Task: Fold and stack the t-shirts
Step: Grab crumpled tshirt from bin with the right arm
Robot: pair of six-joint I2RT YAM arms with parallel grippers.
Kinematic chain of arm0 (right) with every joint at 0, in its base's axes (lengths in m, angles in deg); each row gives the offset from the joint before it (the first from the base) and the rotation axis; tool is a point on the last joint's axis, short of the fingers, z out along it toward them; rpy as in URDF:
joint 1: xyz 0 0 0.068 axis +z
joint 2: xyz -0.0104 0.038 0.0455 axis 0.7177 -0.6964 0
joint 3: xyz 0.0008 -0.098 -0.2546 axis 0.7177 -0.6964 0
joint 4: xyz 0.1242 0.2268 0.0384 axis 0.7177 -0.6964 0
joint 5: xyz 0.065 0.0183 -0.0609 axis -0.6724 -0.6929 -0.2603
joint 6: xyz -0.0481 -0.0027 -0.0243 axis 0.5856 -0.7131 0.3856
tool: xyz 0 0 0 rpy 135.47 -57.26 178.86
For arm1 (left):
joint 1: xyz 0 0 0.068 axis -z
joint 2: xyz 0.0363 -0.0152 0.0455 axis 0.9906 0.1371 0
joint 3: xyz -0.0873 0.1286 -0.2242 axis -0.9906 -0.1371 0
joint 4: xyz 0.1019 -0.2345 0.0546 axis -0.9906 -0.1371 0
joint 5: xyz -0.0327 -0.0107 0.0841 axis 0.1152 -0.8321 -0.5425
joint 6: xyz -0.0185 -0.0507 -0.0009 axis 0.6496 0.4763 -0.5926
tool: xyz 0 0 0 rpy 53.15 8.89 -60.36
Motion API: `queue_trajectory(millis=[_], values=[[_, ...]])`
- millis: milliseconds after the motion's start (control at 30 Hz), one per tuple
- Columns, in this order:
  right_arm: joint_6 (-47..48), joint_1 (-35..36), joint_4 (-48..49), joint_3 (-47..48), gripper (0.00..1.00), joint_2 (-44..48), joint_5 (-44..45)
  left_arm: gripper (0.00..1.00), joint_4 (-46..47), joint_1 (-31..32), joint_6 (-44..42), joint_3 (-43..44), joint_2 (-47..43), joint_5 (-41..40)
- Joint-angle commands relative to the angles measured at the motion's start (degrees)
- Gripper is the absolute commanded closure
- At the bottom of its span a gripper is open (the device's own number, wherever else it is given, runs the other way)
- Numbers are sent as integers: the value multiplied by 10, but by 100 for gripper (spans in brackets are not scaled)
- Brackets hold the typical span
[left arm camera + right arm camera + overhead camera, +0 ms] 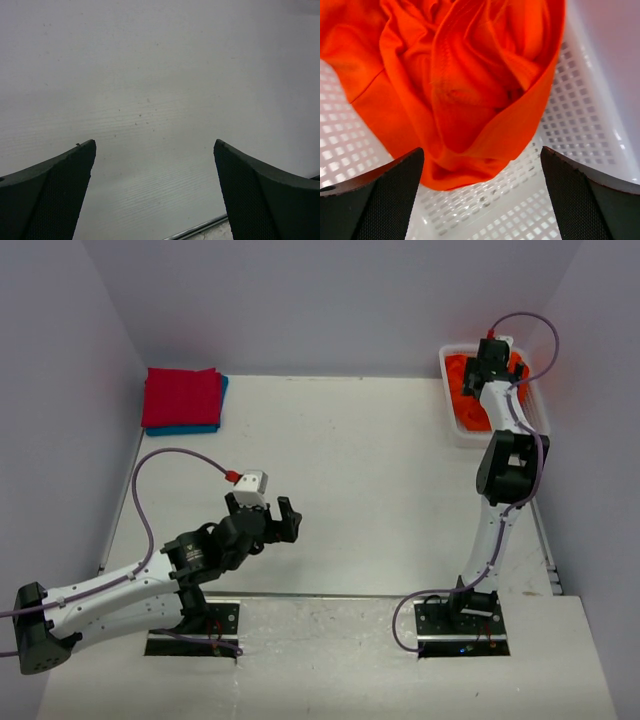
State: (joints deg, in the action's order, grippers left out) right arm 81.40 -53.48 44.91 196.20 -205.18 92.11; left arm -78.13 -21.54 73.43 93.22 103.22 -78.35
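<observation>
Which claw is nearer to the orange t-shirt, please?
Right. The right claw hangs open just above the orange t-shirt in the basket; the left claw is far off, over the table.

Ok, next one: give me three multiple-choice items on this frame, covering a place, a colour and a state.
1. Where is the orange tee?
A. on the folded stack
B. in the basket
C. spread flat between the arms

2. Which colour is on top of the stack at the far left corner?
A. blue
B. orange
C. red

3. How is the right pincer?
A. open, above the orange tee
B. shut on the orange tee
C. shut on nothing

Answers:
1 B: white mesh surrounds the crumpled orange cloth.
2 C: the red tee lies over the blue tee, which shows only at the edges.
3 A: both fingers stand wide apart, with the cloth beyond them.
</observation>
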Motion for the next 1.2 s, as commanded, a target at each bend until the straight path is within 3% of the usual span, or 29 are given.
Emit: queue_trajectory(millis=[0,367,467,567,600,733,833,1033,1167], values=[[58,-12,41,24,2,-5,45,0,29,4,-21,-2,3,15],[62,-32,34,55,5,-66,27,0,25,4,-43,6,5,7],[64,-33,37,57,17,-82,32,0,26,4,-42,7,14,9],[68,-33,42,61,40,-89,32,0,29,4,-42,5,21,10],[68,-33,43,64,59,-90,28,0,30,4,-42,4,24,10],[50,-35,43,86,100,-81,16,0,38,4,-39,3,35,17],[20,-26,35,90,100,-58,12,0,43,4,-31,-1,44,19],[-20,22,122,-12,100,91,21,0,53,4,-14,-15,61,24],[-25,71,102,27,100,137,41,0,48,4,3,-19,69,15]])
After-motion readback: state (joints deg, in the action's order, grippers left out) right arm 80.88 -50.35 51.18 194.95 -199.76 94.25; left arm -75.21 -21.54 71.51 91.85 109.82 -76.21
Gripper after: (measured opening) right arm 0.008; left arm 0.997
